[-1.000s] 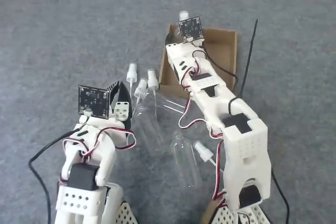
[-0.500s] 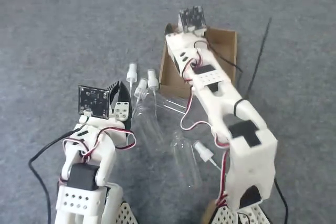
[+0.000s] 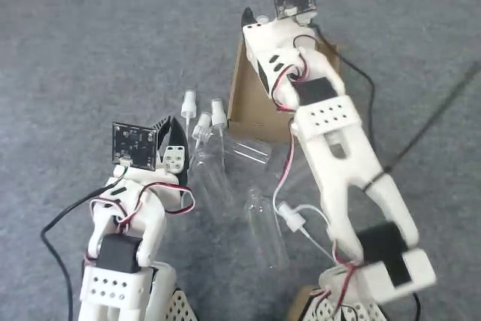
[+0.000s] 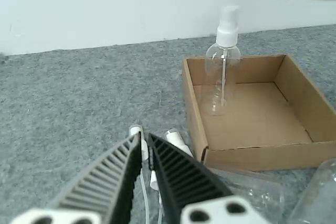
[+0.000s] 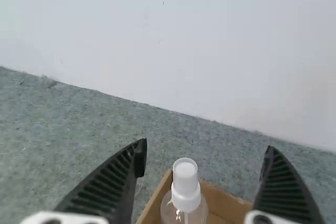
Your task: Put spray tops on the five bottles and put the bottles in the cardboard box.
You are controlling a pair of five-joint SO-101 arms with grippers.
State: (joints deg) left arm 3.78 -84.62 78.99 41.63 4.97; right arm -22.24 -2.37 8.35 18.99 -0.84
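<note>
The cardboard box sits at the back of the table. One clear bottle with a white spray top stands upright in its far corner. My right gripper hangs above that bottle, open, its black fingers wide apart on either side and not touching it. My left gripper is shut and empty, low over the table near the front. Just beyond it lie loose white spray tops with their tubes.
More clear bottles lie on the grey carpet: one between the arms and one against the box front. A loose spray top with its tube lies beside the right arm. A pale wall rises behind the table.
My right arm has stretched farther back and risen over the box, with its wrist tipped up. The left arm and the bottles on the carpet have stayed put.
</note>
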